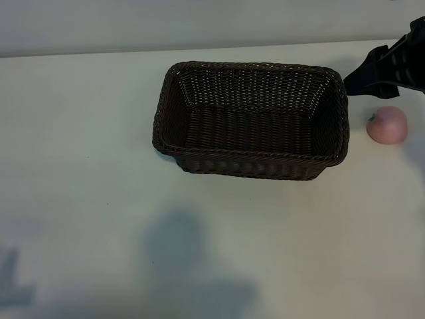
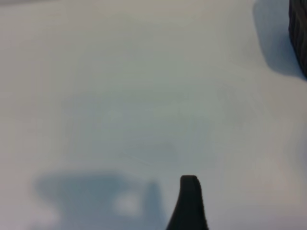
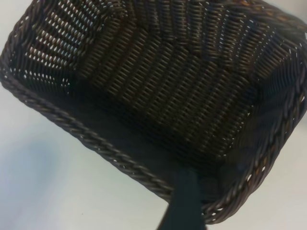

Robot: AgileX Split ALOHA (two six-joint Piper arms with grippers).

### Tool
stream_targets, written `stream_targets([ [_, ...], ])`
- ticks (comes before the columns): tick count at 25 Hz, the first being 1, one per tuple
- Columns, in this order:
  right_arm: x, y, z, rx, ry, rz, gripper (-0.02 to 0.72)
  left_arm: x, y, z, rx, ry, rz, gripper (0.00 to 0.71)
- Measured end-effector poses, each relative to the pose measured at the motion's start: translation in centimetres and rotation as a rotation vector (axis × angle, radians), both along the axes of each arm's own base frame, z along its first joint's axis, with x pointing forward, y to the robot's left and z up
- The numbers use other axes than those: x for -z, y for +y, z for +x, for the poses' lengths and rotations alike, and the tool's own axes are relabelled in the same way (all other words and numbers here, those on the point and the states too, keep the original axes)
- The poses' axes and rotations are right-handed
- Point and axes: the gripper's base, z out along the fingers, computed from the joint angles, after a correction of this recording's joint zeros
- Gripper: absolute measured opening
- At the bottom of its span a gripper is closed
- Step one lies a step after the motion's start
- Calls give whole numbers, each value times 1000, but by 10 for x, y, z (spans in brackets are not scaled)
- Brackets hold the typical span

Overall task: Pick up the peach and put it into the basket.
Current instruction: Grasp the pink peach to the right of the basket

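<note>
The peach (image 1: 388, 124), light, smooth and likely slippery, lies beside the empty basket (image 1: 251, 166); the open right gripper (image 1: 372, 74) should take it across its widest part.

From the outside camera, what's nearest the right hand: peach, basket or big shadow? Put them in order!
1. The basket, left of the right hand.
2. The peach, just below that hand.
3. The big shadow, far lower left on the table.

A pale table (image 1: 80, 166) meets a light wall (image 1: 133, 23) behind.
</note>
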Motion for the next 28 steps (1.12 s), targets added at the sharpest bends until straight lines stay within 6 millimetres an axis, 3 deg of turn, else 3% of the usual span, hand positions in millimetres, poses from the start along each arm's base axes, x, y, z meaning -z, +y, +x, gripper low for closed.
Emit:
stream_targets([
  [8, 0, 0, 0, -27, -12, -16, 595, 29, 0, -13, -12, 20, -18, 596],
  [16, 1, -4, 4, -5, -42, -62, 595, 33, 0, -10, -13, 8, -19, 596],
  [19, 14, -11, 12, 27, -3, -139, 595, 32, 0, -10, -10, 6, -20, 596],
  [24, 59, -23, 38, 130, 103, -252, 595, 32, 0, -10, -10, 6, -20, 596],
  [28, 81, -27, 54, 185, 94, -285, 595, 32, 0, -10, -11, 6, -20, 596],
])
